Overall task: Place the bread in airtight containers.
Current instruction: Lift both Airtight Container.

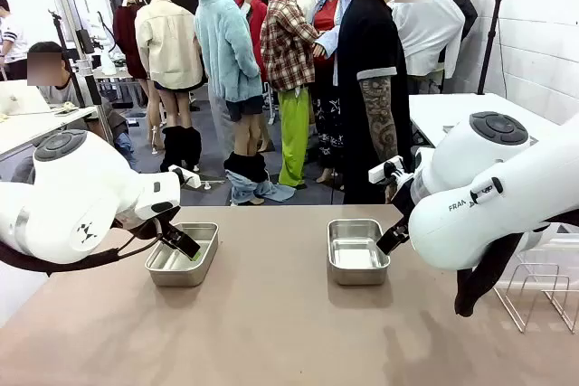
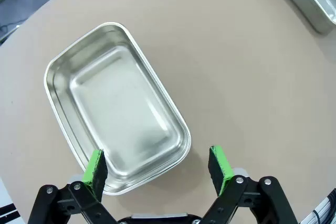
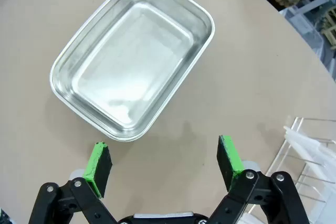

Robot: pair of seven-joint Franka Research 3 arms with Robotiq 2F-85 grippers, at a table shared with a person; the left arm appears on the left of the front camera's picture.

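Two stainless-steel tins sit open on the tan table, side by side in its far half & well apart: the left tin and the right tin. Both are shallow rectangles w/ rounded corners, a rolled rim and a stepped wall. The insides are bare brushed metal, shiny, w/ soft glare on the floor. The left gripper is spread wide over one short end of the left tin. One green pad overlaps that tin's rim; the other hangs over bare table just beside it. Can't tell whether the pad touches the rim. The right gripper is also spread wide w/ nothing between its fingers, and both its pads are over bare table just beside the right tin, apart from its rim. In the front view each gripper is partly hidden by its own arm's white body: the left one's black fingers cross the left tin's left rim, and the right one's dip by the right tin's right edge. A wire rack stands near the table's right side — cut off by the picture edge & partly behind the right arm. In the left wrist view the right tin is cut off at the corner, just a bit of rim & wall. A person in a black top stands at the far side — legs hidden by the table edge, hands hard to make out.
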